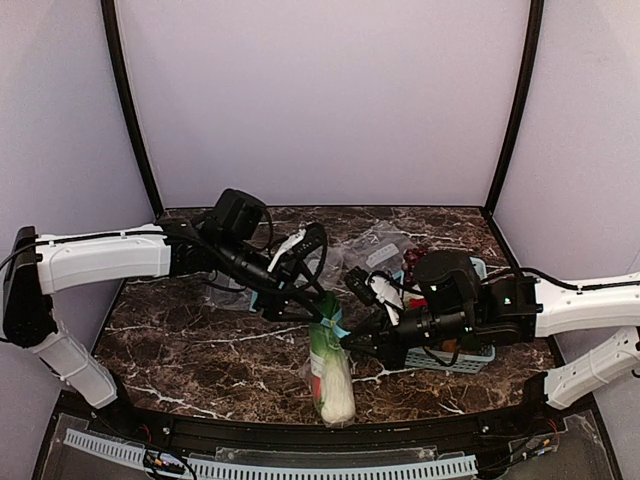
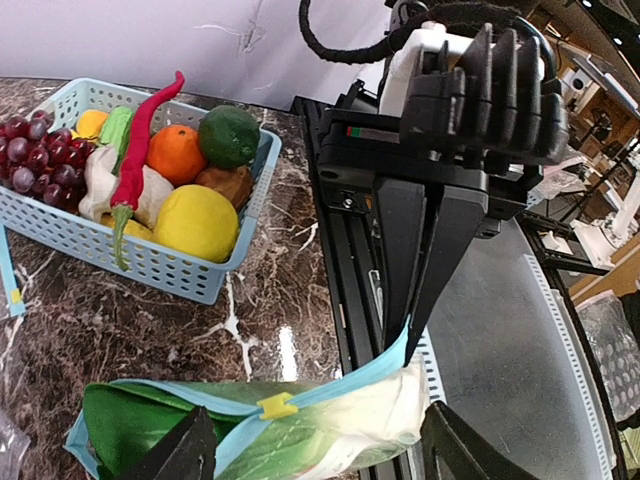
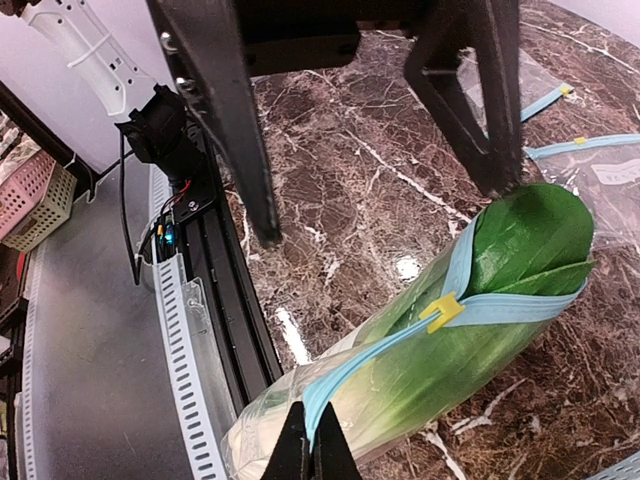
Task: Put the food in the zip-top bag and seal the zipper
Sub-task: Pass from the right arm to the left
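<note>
— Where is the bag (image 1: 333, 372) found?
— It is seen at 6 o'clock above the counter (image 1: 200, 340) in the overhead view, hung upright with its pale end at the bottom. The leafy vegetable (image 3: 525, 240) is enclosed in it.
— How is the left claw (image 2: 318, 412) set?
— It is spread wide, with both fingertips on the same side of the bag. Whether the plastic is touched cannot be told.
— And the right claw (image 3: 311, 425)?
— It is pinched on the zipper (image 3: 375, 352).
— Is the zipper closed?
— Only partly. From the right claw to the yellow slider (image 3: 442, 312) the blue strip is joined into one line. Beyond the slider, toward 2 o'clock in the right wrist view, it is split in two around the leaves.
— What else is noted?
— A blue basket (image 2: 150, 262) is seen at 10 o'clock in the left wrist view, filled with grapes (image 2: 35, 150), an orange (image 2: 175, 152), a lime (image 2: 228, 135), a lemon (image 2: 197, 222) and a red pepper (image 2: 140, 140). Overhead, it is placed at 3 o'clock from the bag, largely hidden by the right arm (image 1: 580, 305). Smaller bags (image 1: 385, 245) are laid at 1 o'clock.
</note>
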Robot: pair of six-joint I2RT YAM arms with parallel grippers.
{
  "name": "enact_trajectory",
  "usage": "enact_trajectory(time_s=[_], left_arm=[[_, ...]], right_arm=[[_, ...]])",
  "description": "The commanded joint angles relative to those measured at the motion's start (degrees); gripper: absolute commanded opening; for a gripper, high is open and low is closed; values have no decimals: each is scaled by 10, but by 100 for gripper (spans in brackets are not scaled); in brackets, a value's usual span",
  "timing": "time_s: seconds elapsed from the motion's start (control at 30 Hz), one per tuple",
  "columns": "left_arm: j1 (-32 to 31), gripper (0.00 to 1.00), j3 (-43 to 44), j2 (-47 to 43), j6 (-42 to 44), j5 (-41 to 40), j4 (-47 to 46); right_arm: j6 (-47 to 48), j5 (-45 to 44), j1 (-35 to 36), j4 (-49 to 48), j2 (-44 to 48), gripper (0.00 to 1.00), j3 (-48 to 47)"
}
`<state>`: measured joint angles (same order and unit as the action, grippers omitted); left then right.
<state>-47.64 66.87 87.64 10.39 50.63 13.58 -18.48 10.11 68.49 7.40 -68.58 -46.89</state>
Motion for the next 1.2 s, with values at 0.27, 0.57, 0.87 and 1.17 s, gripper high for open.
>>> enact_trajectory(time_s=[0.27,0.57,0.87,1.17], left_arm=[[-43,66,69,90,42,86,20],[-48,25,49,87,29,82,47],[-51,1,23,47,2,32,67],[-60,1,-50,-49,-139,-113,-26]], right_arm=[[-3,43,-6,-48,8,0,13],[-17,8,-15,-42,23,0,25],[-17,-14,-19,-28,10,0,12],[-10,30,-19,-68,-37,65,-3]])
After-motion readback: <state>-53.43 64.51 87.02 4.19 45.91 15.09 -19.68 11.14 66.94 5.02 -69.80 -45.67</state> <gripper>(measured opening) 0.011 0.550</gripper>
